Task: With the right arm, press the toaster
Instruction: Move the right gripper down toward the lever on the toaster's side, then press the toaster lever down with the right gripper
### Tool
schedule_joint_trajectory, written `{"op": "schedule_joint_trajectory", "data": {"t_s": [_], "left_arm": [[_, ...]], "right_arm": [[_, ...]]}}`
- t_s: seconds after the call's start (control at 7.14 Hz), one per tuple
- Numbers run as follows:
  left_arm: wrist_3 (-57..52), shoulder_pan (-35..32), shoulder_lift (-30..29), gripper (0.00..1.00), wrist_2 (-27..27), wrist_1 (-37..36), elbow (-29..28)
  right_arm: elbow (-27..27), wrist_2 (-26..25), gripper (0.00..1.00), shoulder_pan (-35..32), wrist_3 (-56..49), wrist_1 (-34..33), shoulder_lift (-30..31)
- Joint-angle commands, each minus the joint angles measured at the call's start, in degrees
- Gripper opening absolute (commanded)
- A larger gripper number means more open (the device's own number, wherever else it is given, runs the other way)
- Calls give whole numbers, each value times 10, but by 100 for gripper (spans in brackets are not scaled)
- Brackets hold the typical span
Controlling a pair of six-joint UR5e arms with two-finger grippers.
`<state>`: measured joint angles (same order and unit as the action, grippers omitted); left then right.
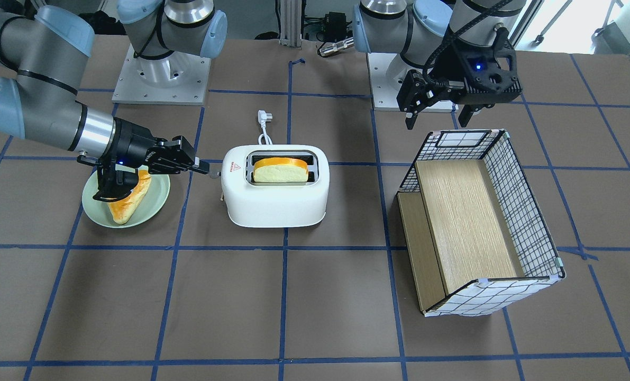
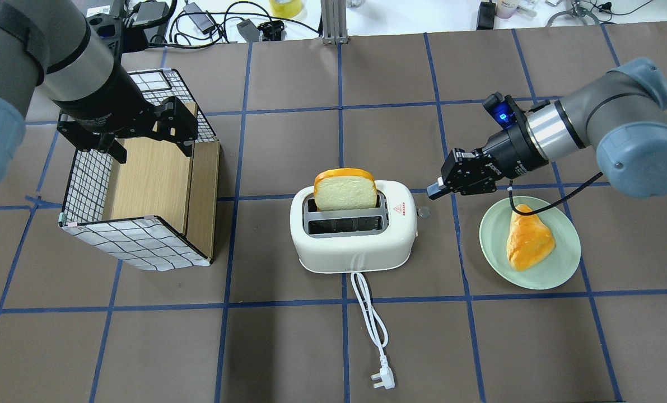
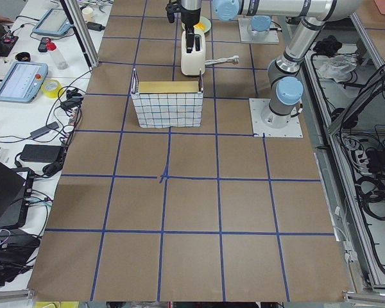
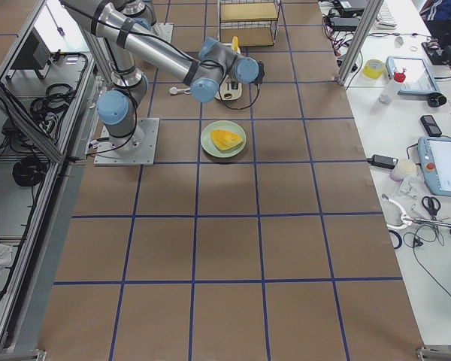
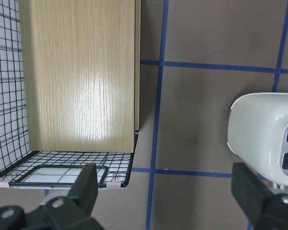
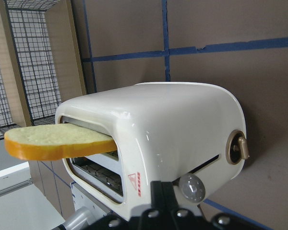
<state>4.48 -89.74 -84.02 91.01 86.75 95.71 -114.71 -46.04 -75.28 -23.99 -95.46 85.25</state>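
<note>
The white toaster (image 2: 355,238) stands mid-table with a bread slice (image 2: 345,190) upright in its far slot. Its round lever knob (image 2: 423,212) sticks out of the end facing my right arm. My right gripper (image 2: 435,190) is shut and empty, its tip just beside and slightly above the knob. In the right wrist view the closed fingertips (image 6: 162,186) sit next to the knob (image 6: 192,188), facing the toaster's end (image 6: 182,124). In the front view the right gripper (image 1: 203,168) points at the toaster (image 1: 275,203). My left gripper (image 2: 151,144) is open and empty over the wire basket.
A green plate (image 2: 563,268) with a bread wedge (image 2: 528,238) lies under my right forearm. A wire basket with wooden shelves (image 2: 137,243) lies on its side at the left. The toaster's white cord and plug (image 2: 382,379) trail toward the near edge.
</note>
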Motion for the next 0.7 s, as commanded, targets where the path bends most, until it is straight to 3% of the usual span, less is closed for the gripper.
{"op": "schedule_joint_trajectory", "data": {"t_s": [0.0,0.56], "left_arm": [[0,0,0,100,0,0,0],[0,0,0,100,0,0,0]], "right_arm": [[-23,2,0,0,-5,-18,-3],[-34,-1,0,-1,-6,-48,-21]]}}
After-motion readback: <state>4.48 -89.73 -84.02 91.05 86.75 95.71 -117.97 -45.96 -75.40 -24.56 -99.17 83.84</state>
